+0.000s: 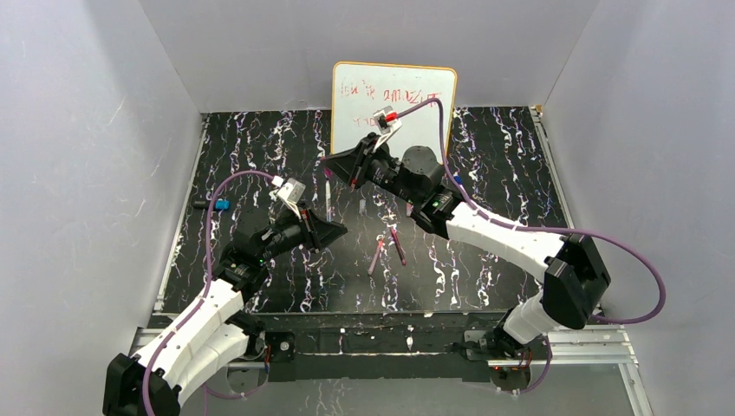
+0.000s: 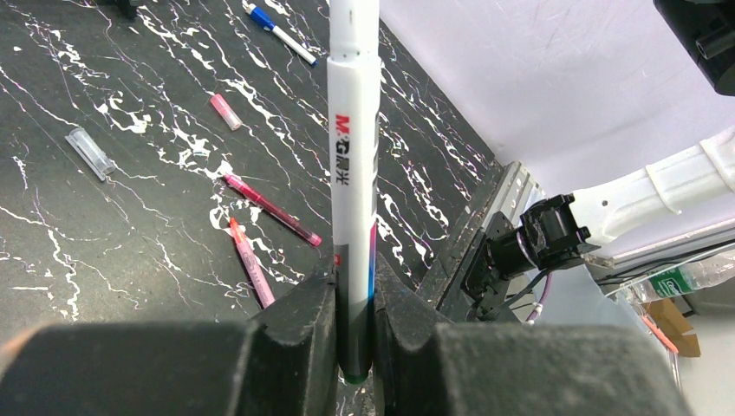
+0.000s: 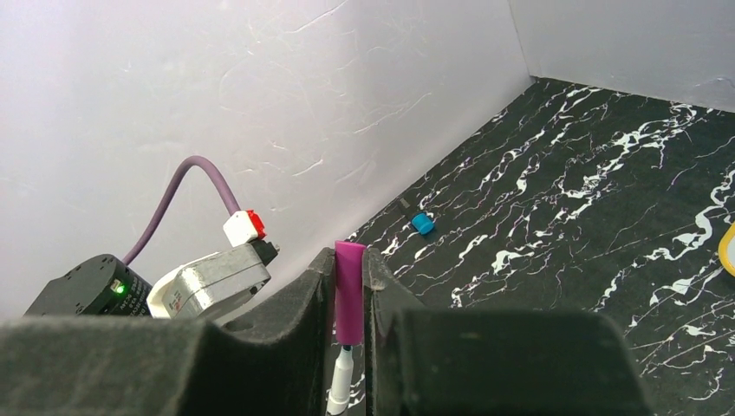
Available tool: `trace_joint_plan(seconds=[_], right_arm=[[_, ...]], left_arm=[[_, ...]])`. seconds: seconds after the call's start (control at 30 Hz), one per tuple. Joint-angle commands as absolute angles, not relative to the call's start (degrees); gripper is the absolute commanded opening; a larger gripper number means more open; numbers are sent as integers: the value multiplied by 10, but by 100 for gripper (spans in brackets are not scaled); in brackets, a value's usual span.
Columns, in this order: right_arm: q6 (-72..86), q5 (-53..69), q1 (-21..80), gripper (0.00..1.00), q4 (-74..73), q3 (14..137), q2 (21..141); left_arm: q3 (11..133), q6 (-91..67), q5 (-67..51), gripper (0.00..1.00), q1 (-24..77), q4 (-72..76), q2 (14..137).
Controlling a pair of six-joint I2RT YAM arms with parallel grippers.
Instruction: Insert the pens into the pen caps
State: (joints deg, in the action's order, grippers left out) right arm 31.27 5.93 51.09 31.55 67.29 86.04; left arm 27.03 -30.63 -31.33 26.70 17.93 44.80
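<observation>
Left tool (image 2: 354,299) clenched on white pen (image 2: 354,156) | right tool (image 3: 349,264) grasping magenta cap (image 3: 349,299) | pen tip just under cap

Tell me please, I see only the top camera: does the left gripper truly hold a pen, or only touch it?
Observer: Left wrist view: the left gripper is shut on a white pen, clamped near its dark end.
Operator: And what is in the right gripper?
Observer: Right wrist view: the right gripper is shut on a magenta cap.
Operator: Is the pen already inside the cap?
Observer: A white pen tip shows right under the cap, in line with it; whether it has entered, I cannot tell.
</observation>
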Motion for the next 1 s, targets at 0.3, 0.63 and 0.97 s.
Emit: trace_joint_plan(seconds=[0.3, 0.63, 0.97], right_arm=[[302, 57, 513, 22, 353, 691, 865], [316, 62, 513, 21, 347, 658, 846], [323, 70, 513, 20, 344, 640, 837]], left_arm=[[272, -294, -319, 0, 265, 173, 444], [275, -287, -309, 0, 264, 164, 437], [277, -277, -293, 0, 264, 150, 427]])
